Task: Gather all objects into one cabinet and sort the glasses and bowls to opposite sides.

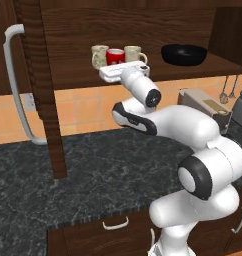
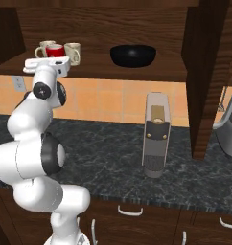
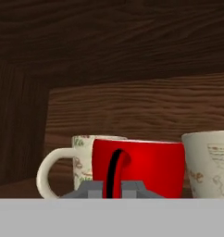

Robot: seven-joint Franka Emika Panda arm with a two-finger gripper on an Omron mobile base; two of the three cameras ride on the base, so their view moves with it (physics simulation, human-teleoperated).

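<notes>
In the upper middle of the left base frame, one cabinet shelf [image 1: 193, 70] holds everything: two mugs [image 1: 99, 55] and the red cup [image 1: 114, 56] upright at left, the black bowl [image 1: 184, 54] right. Sorting looks done. The jaws [image 3: 113, 187] are closed, seemingly pinching the cup's handle.

No legible text, label or brand anywhere, only unreadable mottling on the mugs [image 3: 208, 162].
</notes>
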